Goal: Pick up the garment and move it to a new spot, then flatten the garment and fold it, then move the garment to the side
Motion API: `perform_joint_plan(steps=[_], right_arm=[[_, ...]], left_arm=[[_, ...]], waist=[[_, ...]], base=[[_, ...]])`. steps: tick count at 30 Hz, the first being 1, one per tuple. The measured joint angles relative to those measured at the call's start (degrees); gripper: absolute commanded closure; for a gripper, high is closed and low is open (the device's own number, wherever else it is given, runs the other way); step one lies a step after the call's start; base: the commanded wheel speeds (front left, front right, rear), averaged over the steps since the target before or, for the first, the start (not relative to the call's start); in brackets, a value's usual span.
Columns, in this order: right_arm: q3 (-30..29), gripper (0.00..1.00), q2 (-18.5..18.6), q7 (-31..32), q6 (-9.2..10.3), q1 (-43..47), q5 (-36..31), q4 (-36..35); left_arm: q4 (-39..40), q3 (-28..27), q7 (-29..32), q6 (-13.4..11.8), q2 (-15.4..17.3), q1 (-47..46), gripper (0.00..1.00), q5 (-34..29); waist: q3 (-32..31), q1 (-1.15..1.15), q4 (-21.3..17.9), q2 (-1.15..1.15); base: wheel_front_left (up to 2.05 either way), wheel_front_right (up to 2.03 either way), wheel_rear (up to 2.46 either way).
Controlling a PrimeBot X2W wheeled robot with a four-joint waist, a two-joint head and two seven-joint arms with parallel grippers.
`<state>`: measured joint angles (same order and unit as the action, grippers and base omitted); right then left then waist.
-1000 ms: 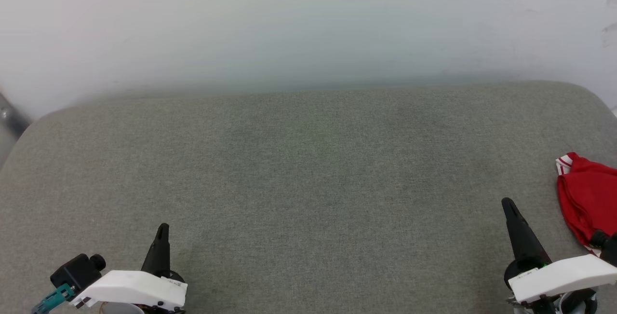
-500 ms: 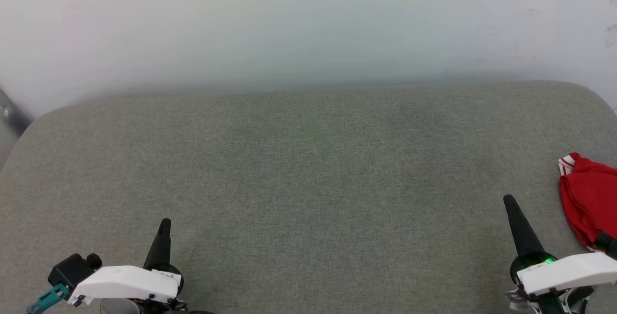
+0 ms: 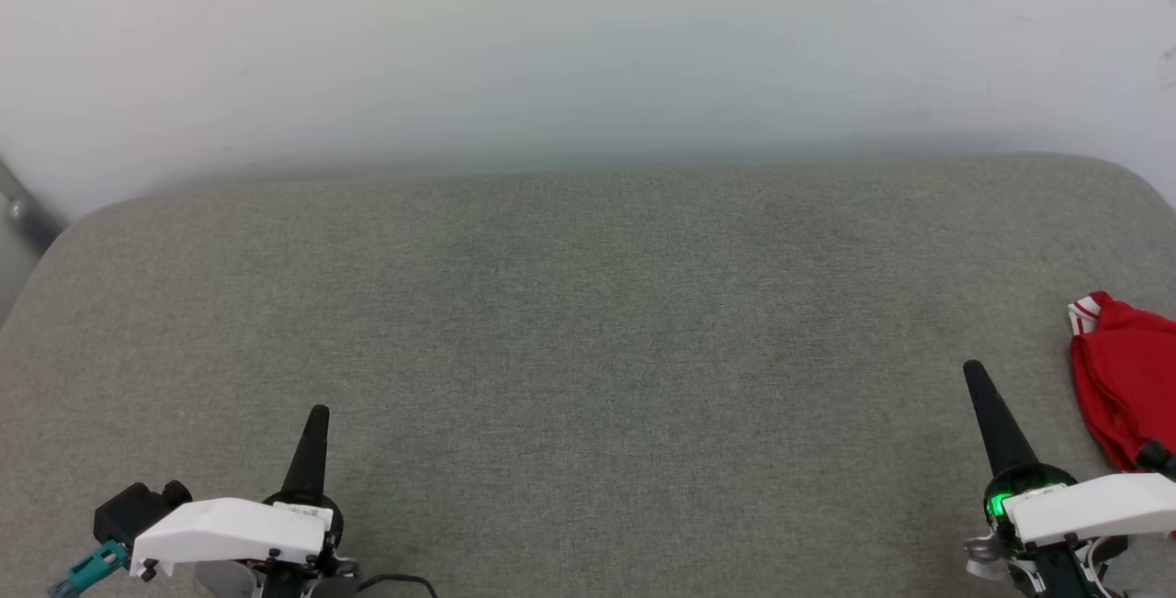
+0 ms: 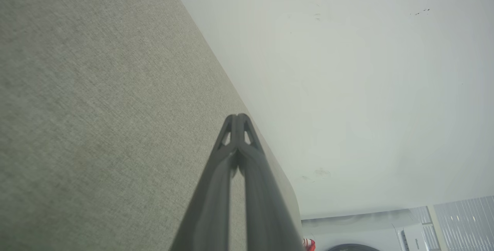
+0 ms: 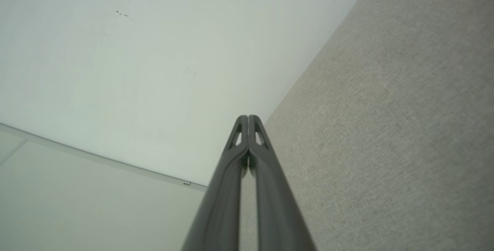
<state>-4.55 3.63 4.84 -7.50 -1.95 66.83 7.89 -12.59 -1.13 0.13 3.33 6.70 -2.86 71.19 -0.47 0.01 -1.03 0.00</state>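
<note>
The red garment point(image 3: 1128, 382) lies bunched at the far right edge of the grey cushioned surface point(image 3: 588, 322), a bit of red-and-white striped trim showing at its top; most of it is cut off by the head view's edge. A sliver of it point(image 4: 308, 244) shows at the bottom of the left wrist view. My right gripper point(image 3: 971, 372) is shut and holds nothing, just left of the garment and apart from it; its fingertips point(image 5: 247, 118) meet. My left gripper point(image 3: 318, 414) is shut and holds nothing at the lower left, its fingertips point(image 4: 237, 117) pressed together.
A pale wall point(image 3: 588, 47) rises right behind the grey surface. A metal bar point(image 3: 18, 210) shows at the left edge. A white appliance point(image 4: 409, 235) stands low in the left wrist view.
Both grippers have moved slightly toward the top of the head view, fingers turning more upright. The garment has stayed in place.
</note>
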Motion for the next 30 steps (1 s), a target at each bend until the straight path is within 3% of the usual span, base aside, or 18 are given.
perform_joint_plan(steps=[30], right_arm=[[-0.80,1.00,-0.07,0.74,0.00,-2.41,15.53,3.68]], left_arm=[[-0.83,-3.27,3.83,2.34,-2.23,-1.95,1.00,12.65]], waist=[[0.36,0.00,0.56,0.00]], base=[[0.00,0.00,0.00]])
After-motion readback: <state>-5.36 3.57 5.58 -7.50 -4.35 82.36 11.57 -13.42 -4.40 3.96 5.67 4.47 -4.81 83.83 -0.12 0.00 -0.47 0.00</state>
